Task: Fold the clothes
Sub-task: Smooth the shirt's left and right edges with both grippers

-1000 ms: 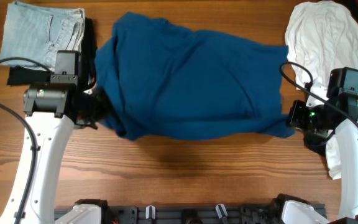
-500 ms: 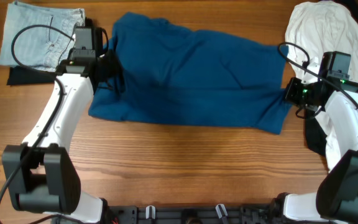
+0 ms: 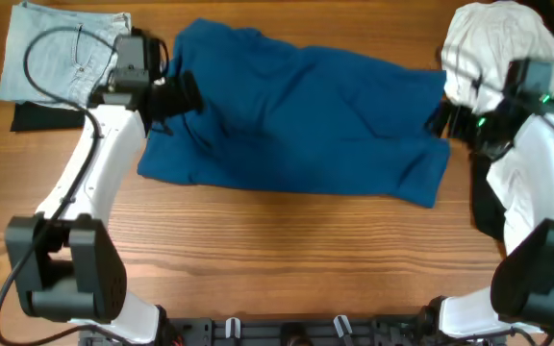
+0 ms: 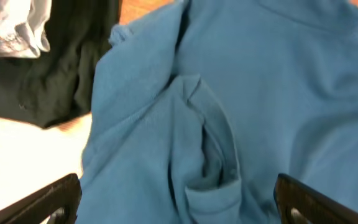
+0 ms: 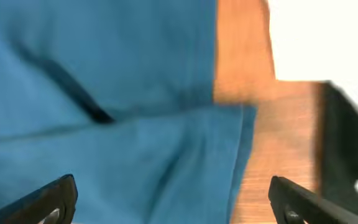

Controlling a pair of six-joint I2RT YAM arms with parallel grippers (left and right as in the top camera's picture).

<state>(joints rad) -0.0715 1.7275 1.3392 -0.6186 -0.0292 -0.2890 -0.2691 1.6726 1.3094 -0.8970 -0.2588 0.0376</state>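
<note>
- Left wrist view: the left gripper (image 4: 178, 202) held its dark fingers wide apart and empty over a puckered fold of the soft, thin royal-blue short-sleeved shirt (image 4: 272, 93).
- Likewise the right gripper (image 5: 173, 199) gaped empty above its hemmed edge.
- It lay rumpled across the grained wooden table (image 3: 287, 250), between folded pale denim jeans (image 3: 56, 53) and a crumpled white shirt (image 3: 498, 43).

White smooth shells along left arm (image 3: 113, 159) and right arm (image 3: 537, 168), black at joints and wrist blocks. Thin black cable (image 3: 29, 60) looped off each wrist. Small green light (image 3: 546, 97) on right. Matte black fingertips (image 4: 51, 199).
</note>
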